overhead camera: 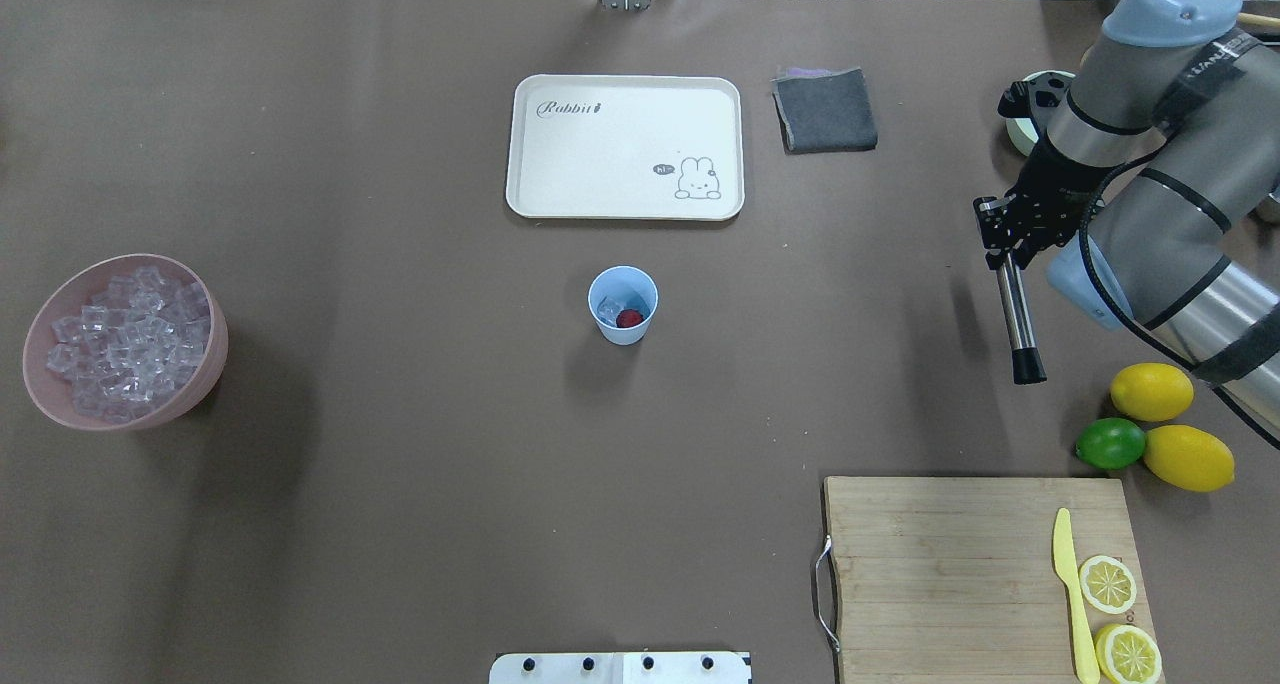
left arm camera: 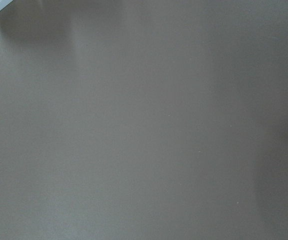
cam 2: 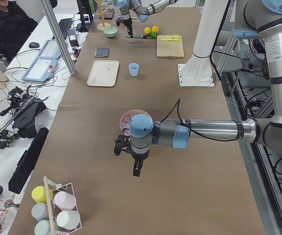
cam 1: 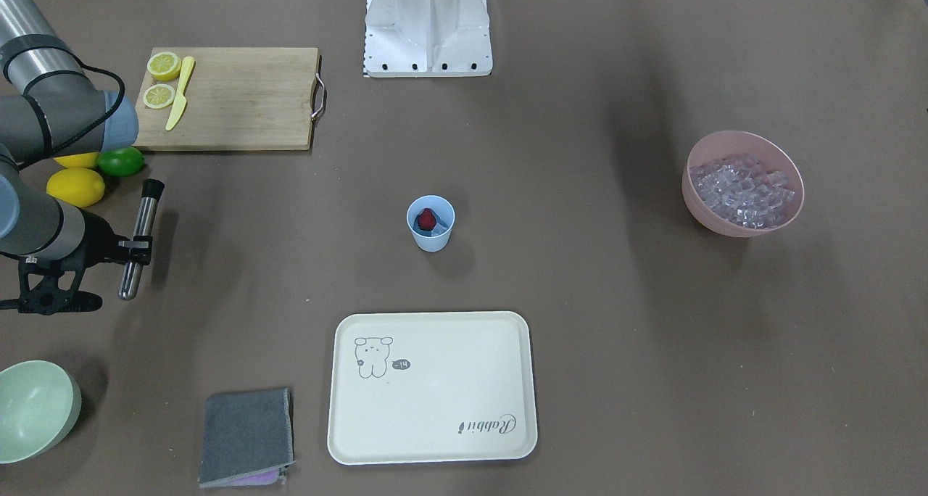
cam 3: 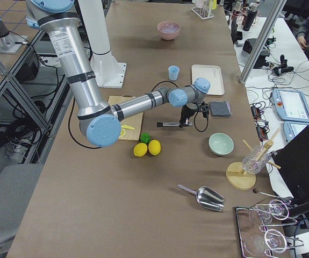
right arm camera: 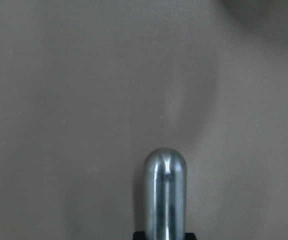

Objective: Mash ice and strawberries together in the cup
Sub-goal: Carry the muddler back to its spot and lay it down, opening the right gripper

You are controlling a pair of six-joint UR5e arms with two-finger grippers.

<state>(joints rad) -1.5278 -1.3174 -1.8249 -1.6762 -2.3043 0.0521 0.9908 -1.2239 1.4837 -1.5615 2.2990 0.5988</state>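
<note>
Right fingers (cam 1: 125, 246) clamp a steel muddler (cam 1: 143, 224), well apart from the cup (cam 1: 431, 239); state of left fingers (cam 2: 137, 170) unclear.

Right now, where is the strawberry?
In the overhead view the strawberry sits inside the cup beside some ice, in the middle of the table, just on the robot's side of the tray.

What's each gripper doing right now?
Left gripper: cannot be told.
Right gripper: closed, holding the steel muddler.
</note>
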